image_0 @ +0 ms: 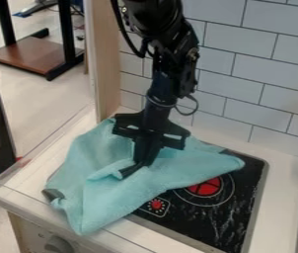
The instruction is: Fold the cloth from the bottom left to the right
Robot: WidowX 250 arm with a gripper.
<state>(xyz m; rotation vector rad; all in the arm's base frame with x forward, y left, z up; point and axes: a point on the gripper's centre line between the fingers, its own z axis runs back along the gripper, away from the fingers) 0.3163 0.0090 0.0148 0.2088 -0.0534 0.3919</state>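
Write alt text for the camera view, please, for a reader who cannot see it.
A black gripper is down at a rumpled turquoise cloth, which lies partly over a black stovetop and partly on the pale counter.

Robot arm (171, 54), black throughout. The upper housing (155, 20) is bulky and rounded, with glossy highlights and small pale fittings along its left edge. Small, metallic-looking details dot the right side of the darker, jointed section below. A thick black cable (129, 43) forms a long curve at the left; a thinner black cable (195, 106) makes a rounded loop at the right. The narrower wrist section (161, 89) has a faint bluish sheen. The gripper (134, 169) is matt black, with a broad, angular crosspiece (172, 139) flared at both ends.
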